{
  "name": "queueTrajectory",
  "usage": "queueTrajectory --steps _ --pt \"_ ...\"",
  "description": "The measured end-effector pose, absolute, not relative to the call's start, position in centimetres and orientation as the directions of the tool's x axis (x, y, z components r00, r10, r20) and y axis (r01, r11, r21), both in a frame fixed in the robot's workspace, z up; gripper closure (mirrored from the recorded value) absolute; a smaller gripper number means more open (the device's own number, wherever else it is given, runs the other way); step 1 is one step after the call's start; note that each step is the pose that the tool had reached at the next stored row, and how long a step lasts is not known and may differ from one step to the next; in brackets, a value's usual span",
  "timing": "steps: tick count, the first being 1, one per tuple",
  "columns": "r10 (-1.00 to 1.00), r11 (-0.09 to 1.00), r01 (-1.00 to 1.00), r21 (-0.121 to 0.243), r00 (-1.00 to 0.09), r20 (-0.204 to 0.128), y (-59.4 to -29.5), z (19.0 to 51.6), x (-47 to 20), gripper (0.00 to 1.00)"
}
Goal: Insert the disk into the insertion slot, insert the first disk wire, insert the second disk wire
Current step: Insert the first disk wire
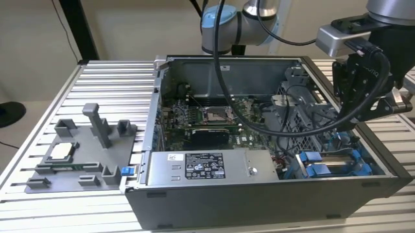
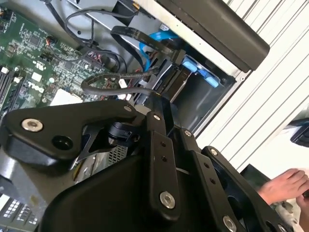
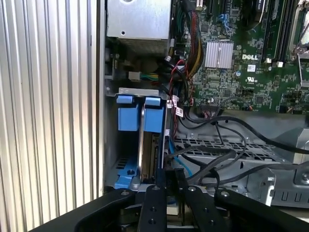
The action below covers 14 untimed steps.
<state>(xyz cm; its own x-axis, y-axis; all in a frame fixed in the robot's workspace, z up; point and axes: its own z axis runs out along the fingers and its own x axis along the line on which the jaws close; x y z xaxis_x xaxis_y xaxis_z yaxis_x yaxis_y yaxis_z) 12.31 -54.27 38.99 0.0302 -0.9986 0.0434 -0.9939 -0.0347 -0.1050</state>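
One open desktop case (image 1: 259, 204) of matt grey sheet steel sits on a ribbed aluminium table (image 1: 104, 82).

From the exterior view's left:
- A grey moulded plastic fixture (image 1: 84, 155) with upright posts and shallow pockets lies on the table. A small square metal-capped chip (image 1: 61, 151) rests in it.
- Just beside the fixture, inside the case's near wall, is the boxy power supply (image 1: 253, 170). It has a smooth grey lid and a black-and-white label.
- Behind it the green motherboard (image 1: 214, 116) lies flat on the case floor.
- Glossy black cables (image 1: 285, 126) loop down from the arm across the board.

At the exterior view's right is the drive bay. The disk (image 3: 148, 154) is already in its slot there, standing on edge close to the case's side wall. In the first wrist view I see its bare metal flank below a bright blue plastic frame tab (image 3: 153, 118). Thin red and black wires (image 3: 176, 92) bunch just beside it, and a perforated steel plate (image 3: 207, 145) lies beyond them. In the second wrist view a light blue cable (image 2: 154, 36) curves near the bay.

The gripper (image 3: 169, 179), made of black angular links with bright screw heads, hangs at the end of the disk. It is closed, but I cannot tell whether it is holding anything.

In the second wrist view a person's hand (image 2: 285, 186) shows beyond the table's edge.
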Motion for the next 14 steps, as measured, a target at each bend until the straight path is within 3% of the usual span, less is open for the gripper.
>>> queueTrajectory --steps 14 --pt "-0.999 -0.028 -0.996 -0.080 0.026 0.034 -55.0 37.5 14.0 1.00"
